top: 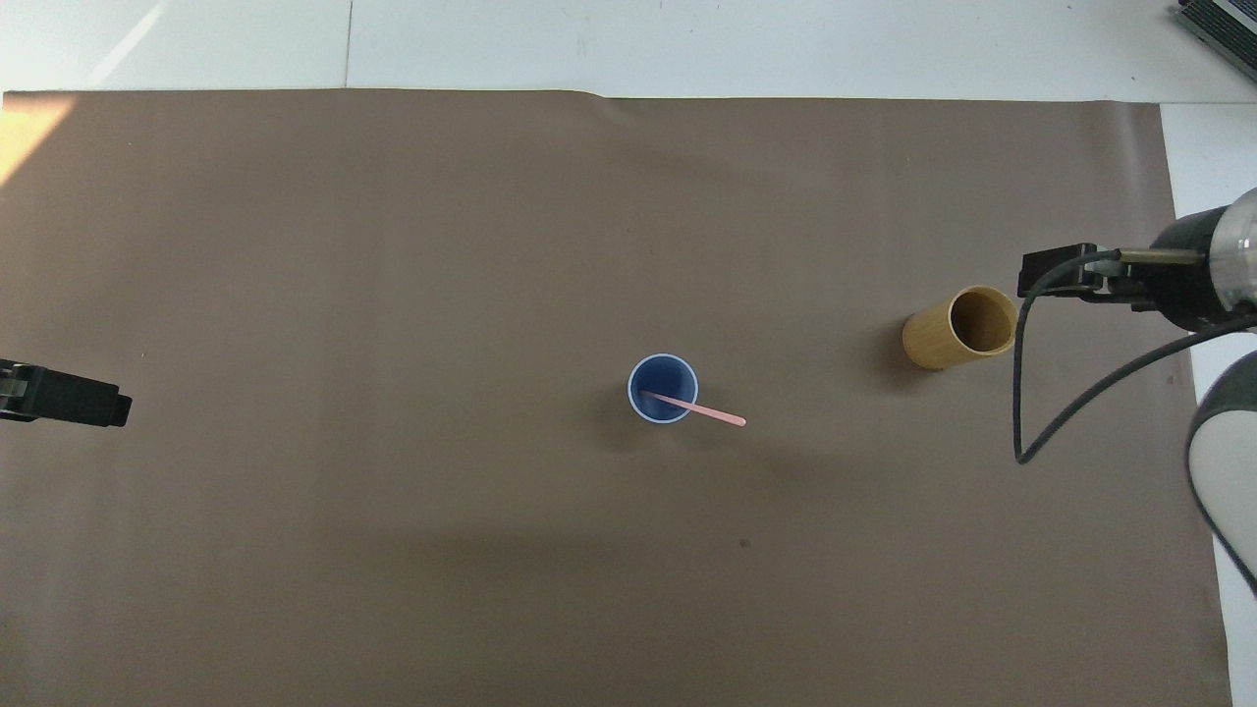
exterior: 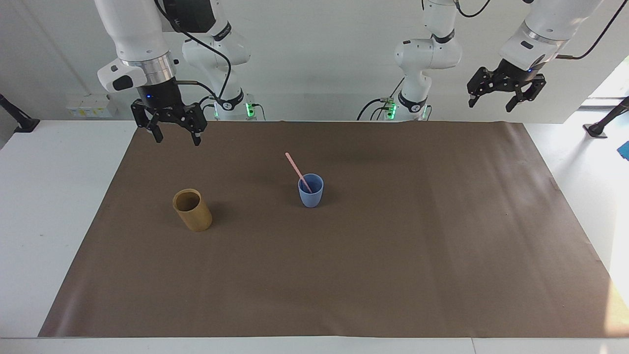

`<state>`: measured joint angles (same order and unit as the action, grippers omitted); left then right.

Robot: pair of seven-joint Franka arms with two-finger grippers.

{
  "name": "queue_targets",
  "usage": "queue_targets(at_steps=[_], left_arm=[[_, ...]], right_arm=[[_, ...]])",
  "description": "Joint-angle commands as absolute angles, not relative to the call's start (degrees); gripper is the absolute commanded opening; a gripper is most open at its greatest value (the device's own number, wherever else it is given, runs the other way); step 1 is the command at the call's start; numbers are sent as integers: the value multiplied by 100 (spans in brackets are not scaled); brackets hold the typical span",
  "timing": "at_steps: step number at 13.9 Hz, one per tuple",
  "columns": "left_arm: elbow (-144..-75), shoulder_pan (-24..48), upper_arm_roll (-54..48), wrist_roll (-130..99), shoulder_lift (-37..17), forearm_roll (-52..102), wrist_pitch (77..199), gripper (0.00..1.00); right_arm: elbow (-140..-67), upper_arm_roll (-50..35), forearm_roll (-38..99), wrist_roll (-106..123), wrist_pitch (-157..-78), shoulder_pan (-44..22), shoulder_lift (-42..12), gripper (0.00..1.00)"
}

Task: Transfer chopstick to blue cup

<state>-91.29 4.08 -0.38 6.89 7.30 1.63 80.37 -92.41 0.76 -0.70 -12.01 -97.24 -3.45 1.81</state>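
Note:
The blue cup [exterior: 311,196] stands upright near the middle of the brown mat. The pale pink chopstick [exterior: 296,169] stands in it, leaning on the rim toward the right arm's end. Both also show in the overhead view: the cup [top: 663,378] and the chopstick [top: 702,411]. My right gripper [exterior: 177,140] is open and empty, raised over the mat's edge at the right arm's end, well apart from the cup; it also shows in the overhead view [top: 1046,275]. My left gripper [exterior: 491,105] is open and empty, and waits high at the left arm's end [top: 98,405].
A tan bamboo holder [exterior: 192,210] stands upright on the mat toward the right arm's end, its mouth open and nothing seen inside; it also shows in the overhead view [top: 957,329]. The brown mat [exterior: 393,270] covers most of the white table.

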Motion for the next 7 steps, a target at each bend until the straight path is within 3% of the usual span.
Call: queue_targets(at_steps=[1,7], left_arm=[[-9123,378,-70,659,782,246,7998,100],[-9105,220,-18,659,773,202,7954,100]], right_arm=[[-8824,0,9,-1248,-9422,-158,-88,100],[-8824,53,-27,-1231,-9017,-123,-26,100]])
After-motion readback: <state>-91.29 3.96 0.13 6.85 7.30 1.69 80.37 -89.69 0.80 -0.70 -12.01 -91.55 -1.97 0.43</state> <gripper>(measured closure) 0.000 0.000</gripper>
